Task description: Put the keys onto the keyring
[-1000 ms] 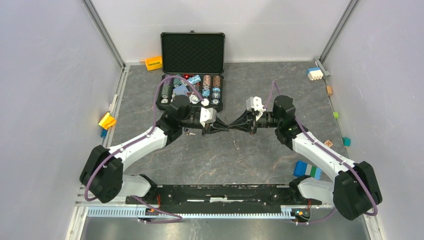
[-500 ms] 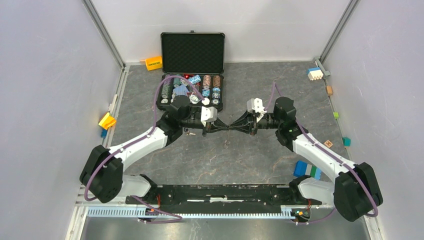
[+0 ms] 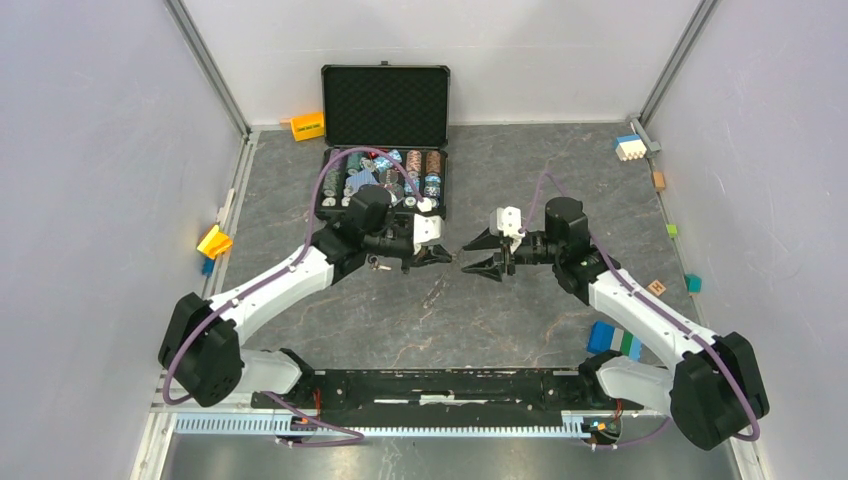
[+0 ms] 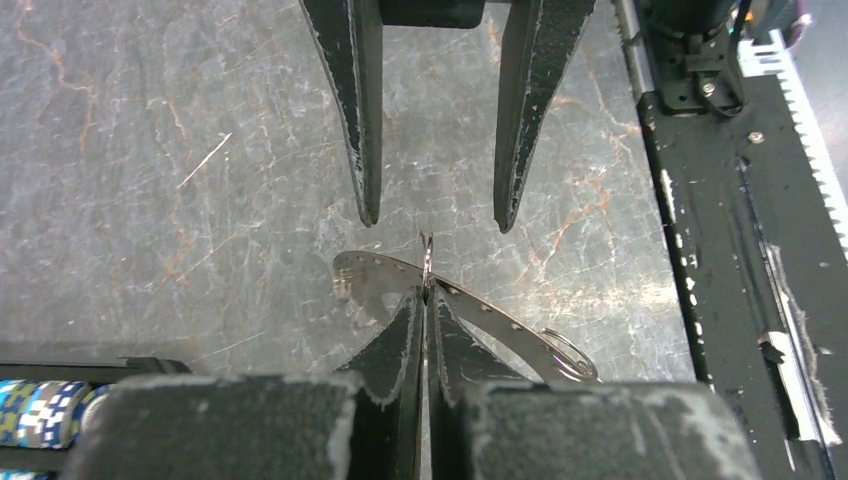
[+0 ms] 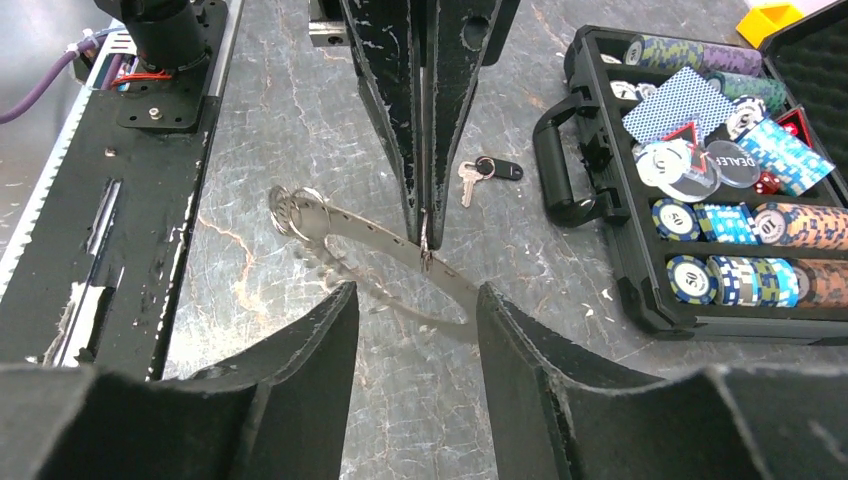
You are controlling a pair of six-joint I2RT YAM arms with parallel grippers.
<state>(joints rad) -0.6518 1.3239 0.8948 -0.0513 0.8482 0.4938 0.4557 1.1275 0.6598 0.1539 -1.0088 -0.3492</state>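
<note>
Grey marbled table (image 3: 450, 320), white walls all round: two arms meet tip to tip at its middle.
Left fingers (image 4: 405, 340) pressed together on the rim of the large flat grey toothed metal keyring (image 4: 372, 275), holding it up off the table. Right fingers (image 4: 362, 150) spread apart, holding nothing, tips just short of the ring. Small silver key with a dark fob (image 5: 480, 172) lies on the table near the handle of the open black case of poker chips (image 5: 640, 290), apart from the ring.
</note>
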